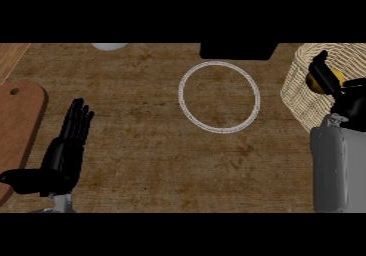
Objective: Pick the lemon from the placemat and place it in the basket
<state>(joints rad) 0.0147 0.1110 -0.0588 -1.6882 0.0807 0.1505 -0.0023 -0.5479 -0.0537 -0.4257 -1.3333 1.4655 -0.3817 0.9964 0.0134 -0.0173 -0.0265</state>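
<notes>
My right arm [341,167] is closest to me, big and grey, coming up from the bottom right. The counter [142,140] is the biggest thing, brown and rough. Next is the basket [304,75] at the right edge. Then the brown cutting board [16,125] on the left, and the mat [218,97], a round patch with a white rim and nothing on it. My left hand [68,145] rests with its fingers straight and close together. My right hand [347,97] is over the basket, fingers curled around the lemon [324,81]. I think the lemon could bump the basket's rim and roll out if I let go too near the edge.
</notes>
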